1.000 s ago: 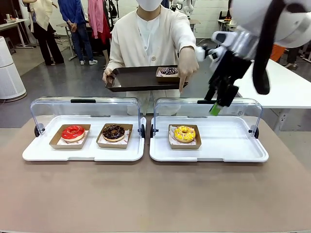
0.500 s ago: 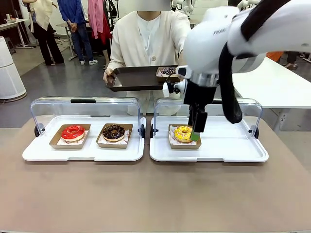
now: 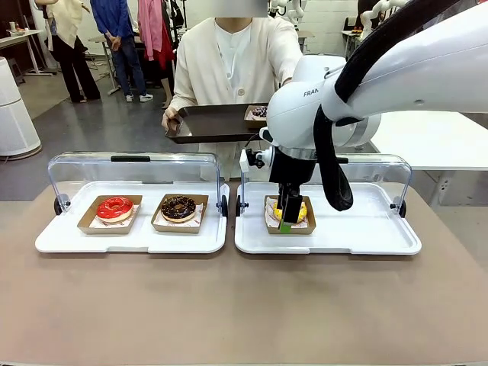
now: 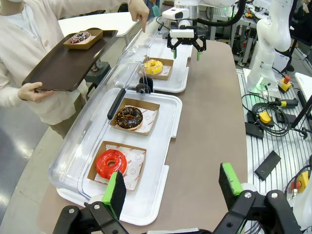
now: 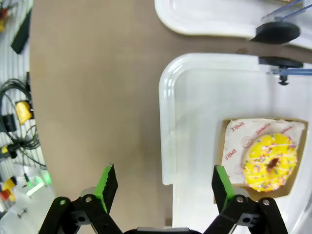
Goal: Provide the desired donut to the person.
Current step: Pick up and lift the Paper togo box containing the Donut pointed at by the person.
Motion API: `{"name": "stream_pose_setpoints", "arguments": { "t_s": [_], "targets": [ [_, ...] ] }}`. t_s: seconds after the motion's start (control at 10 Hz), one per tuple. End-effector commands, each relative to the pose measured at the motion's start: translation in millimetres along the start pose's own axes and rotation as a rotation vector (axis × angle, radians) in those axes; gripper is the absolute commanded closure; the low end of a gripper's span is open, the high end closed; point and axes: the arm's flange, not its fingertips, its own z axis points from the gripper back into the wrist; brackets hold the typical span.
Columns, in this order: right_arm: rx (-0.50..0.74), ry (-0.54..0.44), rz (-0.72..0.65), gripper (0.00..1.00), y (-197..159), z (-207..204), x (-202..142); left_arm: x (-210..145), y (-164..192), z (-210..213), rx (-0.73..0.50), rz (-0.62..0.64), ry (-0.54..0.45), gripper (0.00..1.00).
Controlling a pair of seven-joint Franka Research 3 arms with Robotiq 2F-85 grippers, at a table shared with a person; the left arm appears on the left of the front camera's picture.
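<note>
The person (image 3: 236, 57) in a cream cardigan stands at the far side, holding a brown tray (image 3: 210, 122) that carries a dark sprinkled donut (image 3: 264, 112). In the left wrist view the person's hand (image 4: 140, 9) points down toward the yellow sprinkled donut (image 3: 299, 211) in its cardboard holder. My right gripper (image 3: 286, 221) hangs open just over that donut's near side; in the right wrist view the right gripper (image 5: 164, 183) spans the white tray's edge with the yellow donut (image 5: 270, 161) off to one side. My left gripper (image 4: 173, 187) is open over the table near the red donut (image 4: 111, 163).
The left white tray (image 3: 130, 240) holds a red donut (image 3: 114, 207) and a chocolate donut (image 3: 178, 207). The right white tray (image 3: 358, 229) has bare room beside the yellow donut. Both clear lids (image 3: 133, 171) stand raised at the back. Cables (image 4: 265, 114) lie beside the table.
My right arm swung from the upper right down and left until its gripper hung over the yellow donut. The person's pointing hand is now hidden behind the arm in the front view.
</note>
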Motion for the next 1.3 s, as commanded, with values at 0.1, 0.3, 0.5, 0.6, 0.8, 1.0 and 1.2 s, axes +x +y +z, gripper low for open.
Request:
{"name": "stream_pose_setpoints", "arguments": {
  "t_s": [0.1, 0.3, 0.5, 0.6, 0.8, 1.0, 1.2],
  "targets": [
    [-0.005, -0.016, -0.013, 0.0, 0.9, 0.3, -1.4, -0.1, -1.1, 1.0, -0.003, -0.011, -0.006, 0.0],
    [-0.001, -0.001, -0.001, 0.0, -0.3, 1.7, 0.3, -0.1, -1.1, 1.0, -0.003, -0.011, -0.006, 0.0],
    [-0.134, 0.084, 0.045, 0.0, -9.4, -21.9, 8.4, -0.1, -1.1, 1.0, -0.003, -0.011, -0.006, 0.0],
    [-0.171, 0.058, 0.075, 0.0, -13.0, -28.1, 11.4, -0.1, -1.1, 1.0, -0.003, -0.011, -0.006, 0.0],
    [-0.198, 0.005, 0.099, 0.0, -19.8, -35.5, 14.2, -0.1, -1.1, 1.0, -0.003, -0.011, -0.006, 0.0],
    [-0.16, -0.032, 0.08, 0.0, -28.2, -44.2, 14.9, -0.1, -1.1, 1.0, -0.003, -0.011, -0.006, 0.0],
    [-0.146, -0.01, 0.058, 0.0, -34.4, -57.2, 14.2, -0.1, -1.1, 1.0, -0.003, -0.011, -0.006, 0.0]
  ]
}}
